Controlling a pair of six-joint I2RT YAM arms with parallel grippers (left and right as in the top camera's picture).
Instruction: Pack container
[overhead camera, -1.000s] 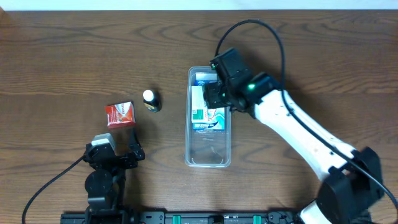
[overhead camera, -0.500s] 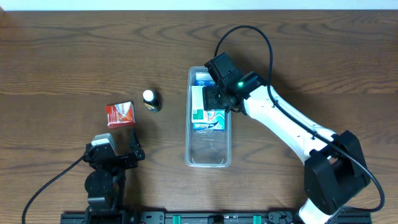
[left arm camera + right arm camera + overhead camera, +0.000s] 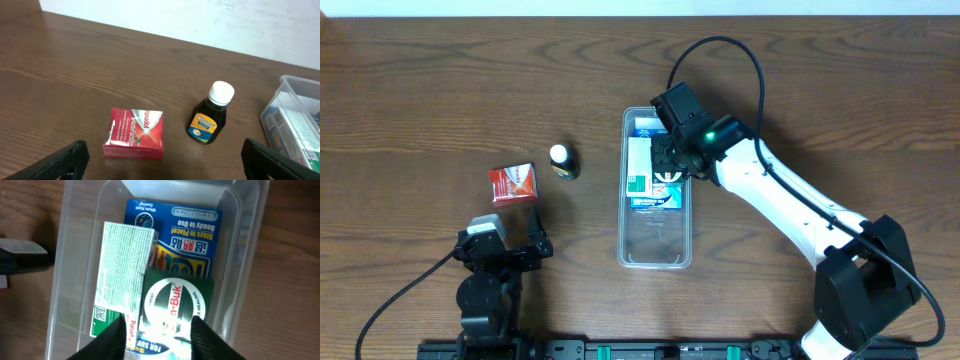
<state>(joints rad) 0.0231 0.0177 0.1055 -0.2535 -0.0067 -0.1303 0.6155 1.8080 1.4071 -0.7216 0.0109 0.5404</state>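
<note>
The container [image 3: 655, 258] is a clear, long tray at mid-table, also seen in the right wrist view [image 3: 246, 255] and at the right edge of the left wrist view [image 3: 296, 86]. In it lie a blue box [image 3: 185, 230], a white-and-green box [image 3: 120, 275] and a dark green box [image 3: 177, 305] with a round white label. My right gripper [image 3: 668, 165] [image 3: 157, 341] hovers over these boxes, its fingers apart and above the dark green box, not clamped on it. My left gripper [image 3: 505, 250] [image 3: 167, 165] rests wide open near the table's front, holding nothing.
A red box [image 3: 513, 184] [image 3: 135, 132] lies on the wood left of the container. A small dark bottle [image 3: 563, 161] [image 3: 211, 116] with a white cap stands between the red box and the container. The right arm's black cable [image 3: 750, 60] loops above the table.
The right gripper has shifted slightly over the container, and its jaws have narrowed. The left arm, the red box and the bottle have not moved.
</note>
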